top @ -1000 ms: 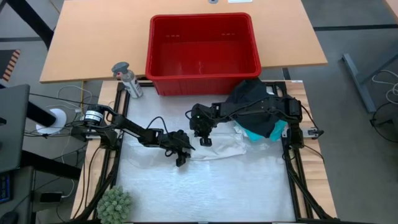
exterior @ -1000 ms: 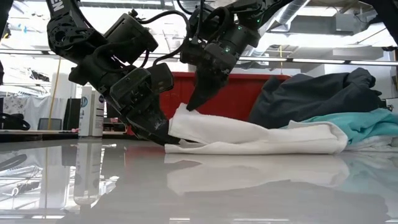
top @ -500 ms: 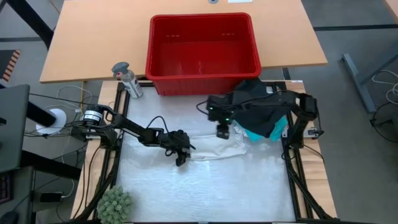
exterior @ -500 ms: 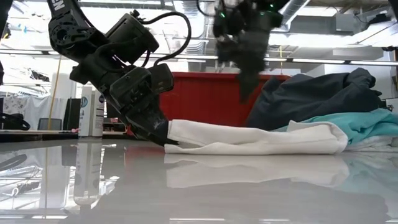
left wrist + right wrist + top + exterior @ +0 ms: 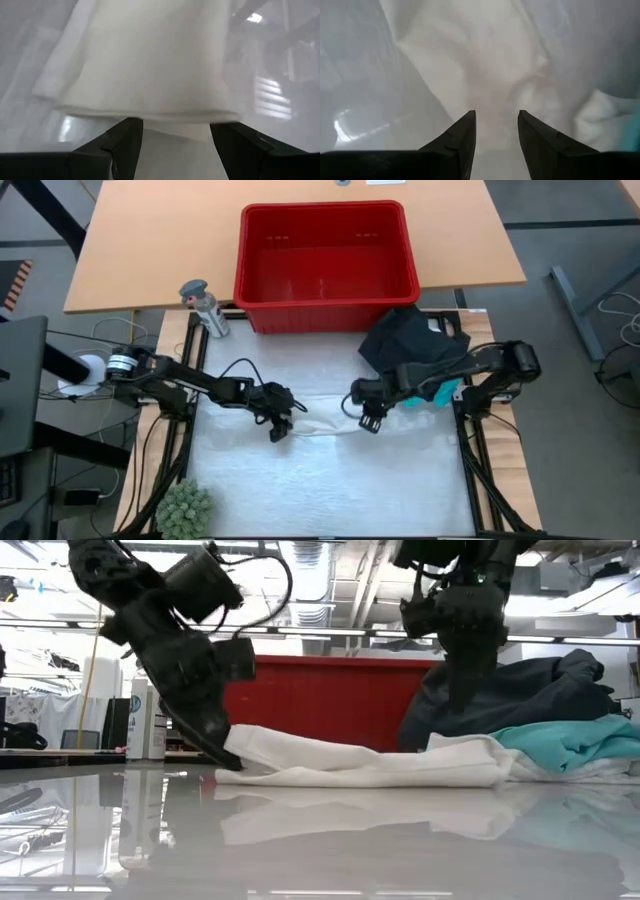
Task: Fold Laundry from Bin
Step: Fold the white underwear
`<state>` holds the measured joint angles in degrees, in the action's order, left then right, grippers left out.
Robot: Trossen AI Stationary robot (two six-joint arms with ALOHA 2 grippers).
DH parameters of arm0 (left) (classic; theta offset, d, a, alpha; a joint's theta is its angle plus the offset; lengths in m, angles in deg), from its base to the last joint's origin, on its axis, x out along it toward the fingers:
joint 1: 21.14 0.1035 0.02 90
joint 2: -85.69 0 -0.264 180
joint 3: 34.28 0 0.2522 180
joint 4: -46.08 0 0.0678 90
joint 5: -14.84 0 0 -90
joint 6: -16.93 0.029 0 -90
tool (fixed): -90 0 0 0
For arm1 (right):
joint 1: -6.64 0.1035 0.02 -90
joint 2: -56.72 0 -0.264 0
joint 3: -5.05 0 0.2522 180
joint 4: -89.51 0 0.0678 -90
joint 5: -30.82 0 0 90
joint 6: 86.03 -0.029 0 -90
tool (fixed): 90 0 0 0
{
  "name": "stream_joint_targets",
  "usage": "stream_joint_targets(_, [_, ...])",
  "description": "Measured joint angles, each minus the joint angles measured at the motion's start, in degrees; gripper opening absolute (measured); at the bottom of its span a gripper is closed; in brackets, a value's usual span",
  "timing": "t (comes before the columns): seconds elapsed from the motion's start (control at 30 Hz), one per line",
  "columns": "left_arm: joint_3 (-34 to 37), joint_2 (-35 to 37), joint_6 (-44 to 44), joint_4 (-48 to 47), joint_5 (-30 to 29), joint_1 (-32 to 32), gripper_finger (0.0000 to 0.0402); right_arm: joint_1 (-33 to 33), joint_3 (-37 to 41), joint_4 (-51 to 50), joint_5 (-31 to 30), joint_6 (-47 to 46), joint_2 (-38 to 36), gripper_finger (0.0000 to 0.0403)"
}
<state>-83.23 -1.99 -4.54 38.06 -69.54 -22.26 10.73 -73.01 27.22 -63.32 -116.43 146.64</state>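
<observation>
Setting: robotics lab or workshop. Evidence: my two arms are mounted on a metal frame (image 5: 470, 442) around a glossy white worktop (image 5: 330, 480); loose cables (image 5: 150, 480) trail beside it; a plain wooden table (image 5: 140, 250) stands on grey floor; exposed ceiling ducts and strip lights (image 5: 330, 600) run overhead, beyond my hands.

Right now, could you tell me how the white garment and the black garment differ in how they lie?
The white garment lies flat and stretched between the left gripper and right gripper; the black garment sits bunched in a heap. The white one is mid-table; the black one is beside the red bin. Both are out of the bin.
</observation>
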Motion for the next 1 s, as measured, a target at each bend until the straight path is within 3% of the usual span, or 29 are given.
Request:
stream_joint_targets(0.27, [-0.08,10.28,-3.47,-11.68,-3.64,0.0,0.0221,4.43,0.0,0.95,-2.32,-5.81,6.64,0.0167])
stream_joint_targets(0.43, [-0.2,13.77,-1.82,-3.17,-12.93,-0.2,0.0221,5.64,-0.02,1.73,-3.82,-7.8,6.6,0.0164])
stream_joint_targets(0.53, [-0.26,11.75,2.27,4.61,-15.94,-0.1,0.0221,5.59,0.0,1.49,-4.8,-8.88,5.29,0.0163])
stream_joint_targets(0.73, [-0.24,4.23,3.44,15.73,-10.64,-0.15,0.0221,4.93,-0.02,0.14,-6.45,-10.27,3.6,0.0163])
stream_joint_targets(1.0, [-0.26,-4.72,3.66,21.36,-8.09,-0.52,0.0221,3.67,-0.02,-3.35,-7.92,-10.26,3.49,0.0163])
